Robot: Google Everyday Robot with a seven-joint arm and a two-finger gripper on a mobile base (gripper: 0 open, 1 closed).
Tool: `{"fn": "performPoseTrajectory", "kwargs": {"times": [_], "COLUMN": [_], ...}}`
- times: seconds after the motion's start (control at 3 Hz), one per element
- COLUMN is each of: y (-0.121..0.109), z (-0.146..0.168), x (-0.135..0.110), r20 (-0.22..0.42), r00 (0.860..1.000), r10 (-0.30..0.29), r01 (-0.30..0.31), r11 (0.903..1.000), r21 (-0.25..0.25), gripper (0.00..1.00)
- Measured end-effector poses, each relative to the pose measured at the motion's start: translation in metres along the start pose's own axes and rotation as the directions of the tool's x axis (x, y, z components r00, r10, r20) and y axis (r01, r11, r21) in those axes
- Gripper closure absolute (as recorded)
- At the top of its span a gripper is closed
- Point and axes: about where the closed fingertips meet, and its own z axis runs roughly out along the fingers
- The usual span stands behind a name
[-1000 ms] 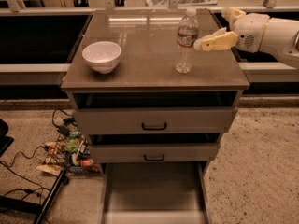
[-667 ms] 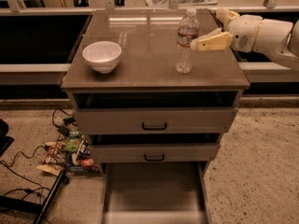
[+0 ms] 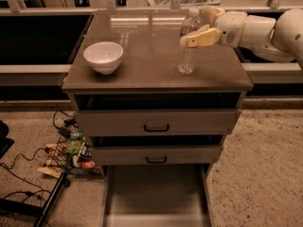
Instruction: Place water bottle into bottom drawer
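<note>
End effector [image 3: 194, 26], upper right, spreads wide astride the water bottle [image 3: 187, 60] standing on the tabletop [image 3: 151, 48]. Your grip, lift and bottom drawer [image 3: 156, 193] placement are not yet done.

The one camera sits in front and high up, looking down and forward at the counter [image 3: 151, 56] from fairly near (the bottom drawer [image 3: 156, 190] runs off the low edge). The gripper [image 3: 195, 27] is at the upper right, by the water bottle [image 3: 187, 60].

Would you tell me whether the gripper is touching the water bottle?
Cannot tell. In the camera view the gripper overlaps the upper half of the water bottle on the cabinet top, but neither contact nor gap shows plainly.
</note>
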Motion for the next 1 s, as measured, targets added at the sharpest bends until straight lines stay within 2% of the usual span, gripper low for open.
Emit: {"fn": "performPoseTrajectory", "kwargs": {"times": [0.33, 1.0], "y": [0.0043, 0.0082], "z": [0.0162, 0.0241], "x": [0.0069, 0.0063], "r20": [0.008, 0.010], "r00": [1.000, 1.000], "r10": [0.024, 0.025], "r01": [-0.024, -0.025], "r11": [0.9995, 0.9992], "r21": [-0.018, -0.031], "gripper": [0.18, 0.80]}}
